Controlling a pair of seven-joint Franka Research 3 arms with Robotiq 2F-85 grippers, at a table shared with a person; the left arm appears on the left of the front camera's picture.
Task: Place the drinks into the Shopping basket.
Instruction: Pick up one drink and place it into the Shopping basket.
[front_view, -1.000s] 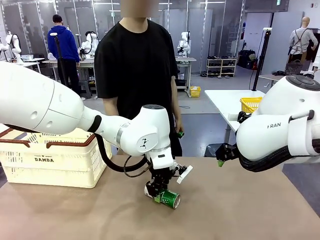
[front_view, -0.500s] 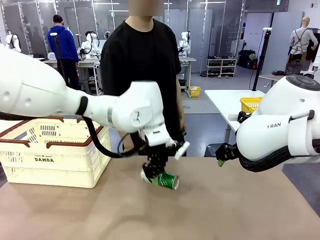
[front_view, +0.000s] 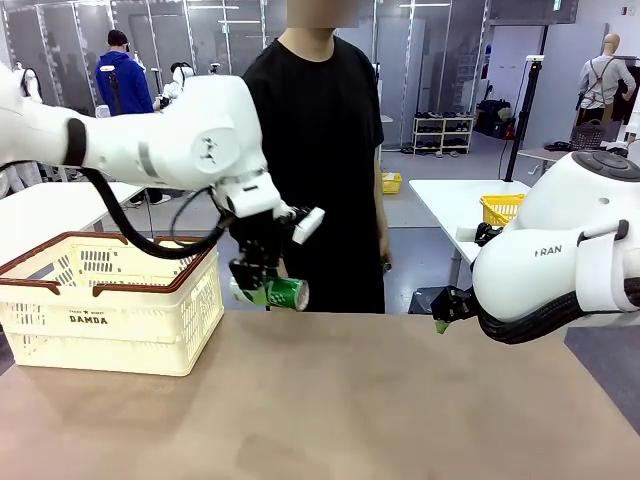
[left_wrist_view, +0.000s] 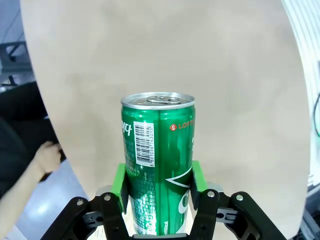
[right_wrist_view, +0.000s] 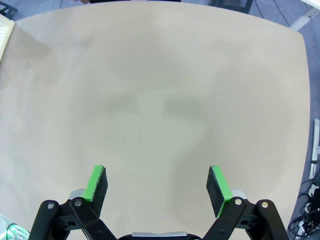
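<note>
The right gripper (right_wrist_view: 156, 186) hangs above the tan table (right_wrist_view: 160, 90), jaws wide apart, and nothing is between them. Its two green pads (right_wrist_view: 98, 186) face each other. A small cream-white corner (right_wrist_view: 4, 24) shows at the top left edge, too little to tell what.

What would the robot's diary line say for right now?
left jaws: shut on green can, held sideways above table | right jaws: open, nothing held | Shopping basket: can not yet inside
</note>
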